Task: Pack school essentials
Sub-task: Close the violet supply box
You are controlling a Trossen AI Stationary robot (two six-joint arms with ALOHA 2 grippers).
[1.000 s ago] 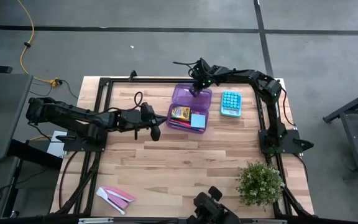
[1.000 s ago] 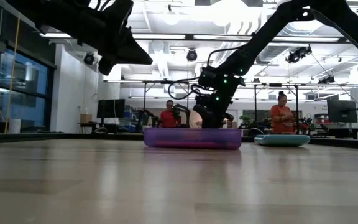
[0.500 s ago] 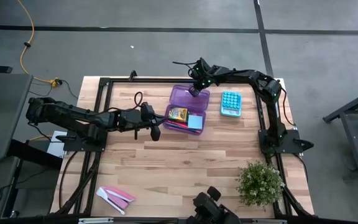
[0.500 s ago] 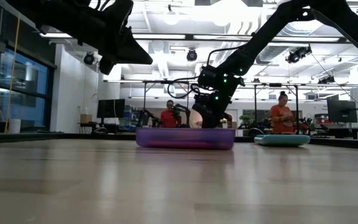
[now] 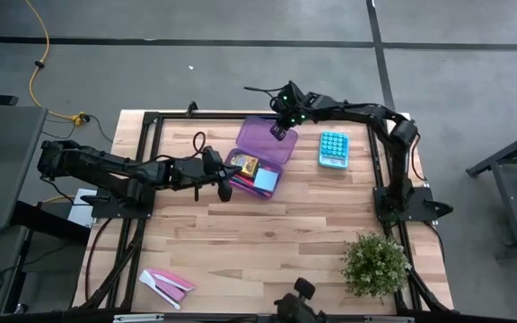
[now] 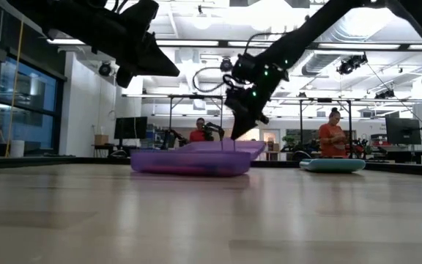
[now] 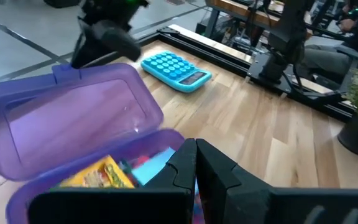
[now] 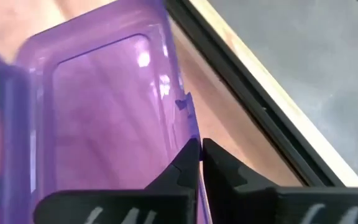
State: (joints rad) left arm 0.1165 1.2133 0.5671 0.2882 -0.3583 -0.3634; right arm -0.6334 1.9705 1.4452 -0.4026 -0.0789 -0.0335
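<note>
On the wooden counter (image 5: 267, 224), the right tool (image 5: 277, 132) pinches the raised lid edge (image 8: 185, 118) of the purple case (image 5: 257, 168) holding the crayon box (image 5: 244, 164), apparently moving the case; next, drag it along with the lid open while the left tool (image 5: 223, 191), pressed together, waits beside it.

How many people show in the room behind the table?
2: one in red behind the purple case, one in orange above the calculator. Others may be hidden.
</note>
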